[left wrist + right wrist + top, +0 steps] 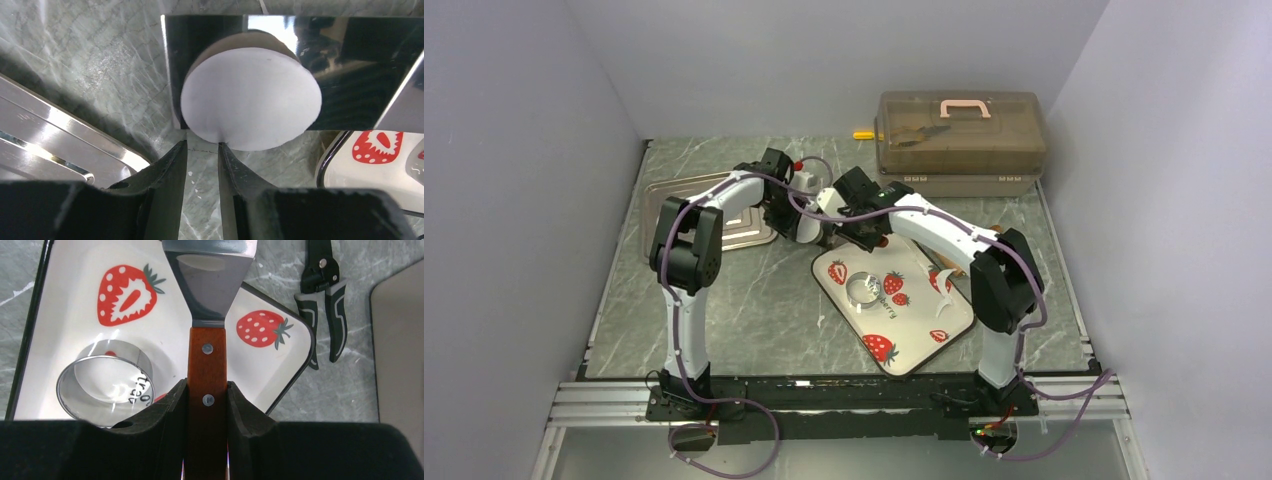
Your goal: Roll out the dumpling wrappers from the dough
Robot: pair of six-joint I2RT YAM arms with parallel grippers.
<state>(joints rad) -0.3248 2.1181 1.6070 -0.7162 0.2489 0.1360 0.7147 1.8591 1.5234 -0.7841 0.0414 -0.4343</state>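
One dumpling wrapper [250, 97], a flat round white disc, lies on the shiny blade of a spatula [350, 75] held over the marble table. My left gripper [202, 142] is open by a narrow gap. Its fingertips are at the disc's near edge, the right tip touching it, and only bare marble shows between the fingers. My right gripper [207, 385] is shut on the spatula's red-brown wooden handle [206, 355], with the blade [210, 285] pointing away from it. In the top view both grippers meet at mid-table [834, 222]. Thin dough scraps lie on the right part of the strawberry plate.
A strawberry-patterned plate [924, 340] holds a clear round ring [864, 289]. A steel tray [664, 205] lies at the left, close to my left fingers [50, 135]. Black-handled snips [325, 300] lie behind the plate. A brown lidded box [959, 140] stands at the back right.
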